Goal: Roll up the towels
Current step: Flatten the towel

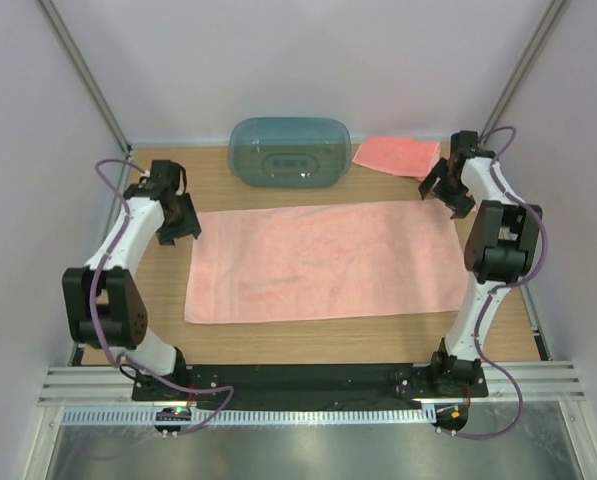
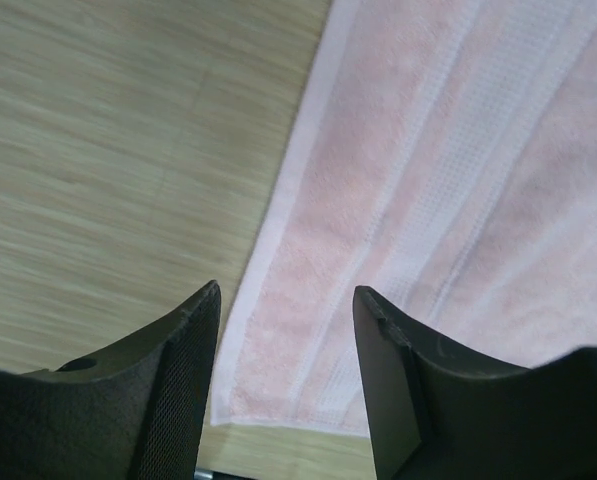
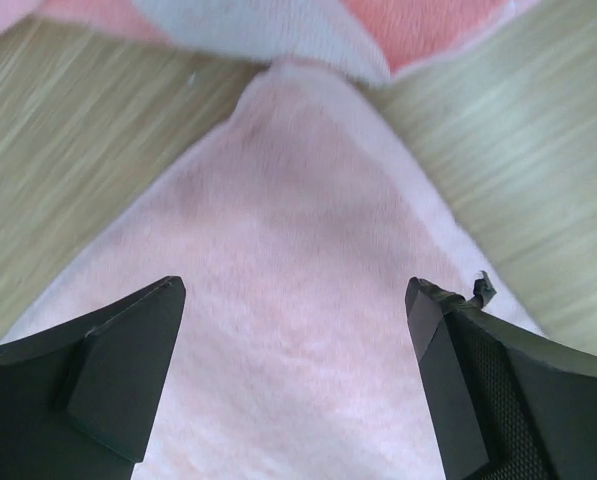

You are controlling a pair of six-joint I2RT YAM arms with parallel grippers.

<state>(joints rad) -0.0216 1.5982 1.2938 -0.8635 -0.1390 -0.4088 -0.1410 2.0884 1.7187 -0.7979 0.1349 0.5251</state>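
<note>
A large pale pink towel [image 1: 323,262] lies spread flat across the middle of the table. A second, smaller salmon towel [image 1: 396,155] lies folded at the back right. My left gripper [image 1: 178,222] hovers over the big towel's left edge, open, with nothing between its fingers. My right gripper [image 1: 451,192] hangs over the far right corner [image 3: 298,300], open wide, the cloth lying loose beneath it. The salmon towel [image 3: 418,25] shows at the top of the right wrist view.
A translucent teal oval tub [image 1: 289,152] stands upright at the back centre, just beyond the big towel. Bare wooden tabletop [image 1: 358,340] runs along the near side. Frame posts rise at both back corners.
</note>
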